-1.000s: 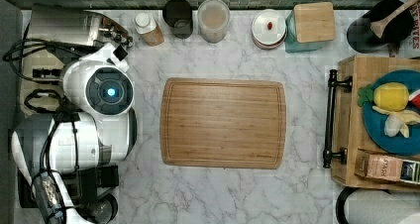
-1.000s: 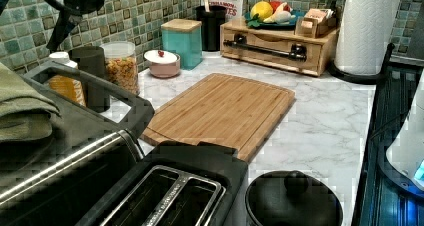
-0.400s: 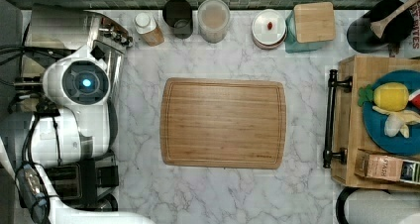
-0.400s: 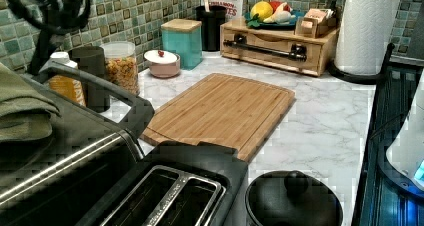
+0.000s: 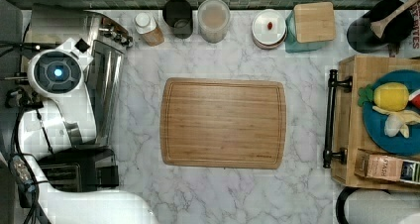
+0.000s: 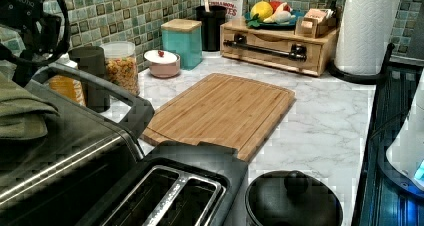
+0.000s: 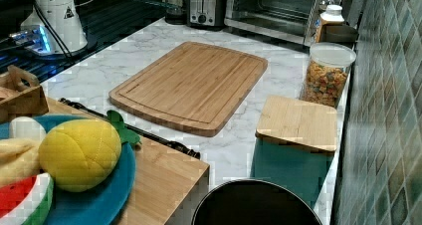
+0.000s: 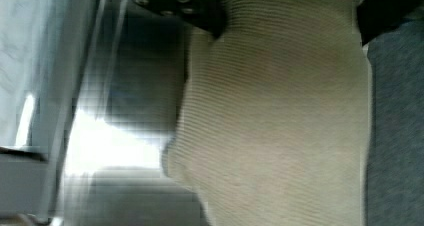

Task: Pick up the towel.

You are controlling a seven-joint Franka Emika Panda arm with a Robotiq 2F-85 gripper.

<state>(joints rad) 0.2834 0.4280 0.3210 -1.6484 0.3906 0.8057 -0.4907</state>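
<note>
The jaws are seen in the wrist view as two dark fingers (image 8: 200,11) set wide apart, one on each side of the towel (image 8: 280,116); the ribbed cream cloth lies between and directly beneath them. Whether the fingers already press on the cloth cannot be told. In the left view the towel (image 6: 22,113) is shown folded on top of the toaster oven (image 6: 65,161), at the left view's left edge, with the gripper (image 6: 30,33) poised just above it. In the top view the arm (image 5: 57,75) is placed over the toaster oven (image 5: 106,70) at the top view's left. One towel is counted. On the marble tabletop (image 5: 307,194) are found one cutting board (image 5: 223,122), one black toaster (image 6: 175,191), one cereal jar (image 6: 121,68), one teal canister with a wooden lid (image 6: 181,38), one wooden tray (image 5: 371,70) and one paper roll (image 6: 367,26).
</note>
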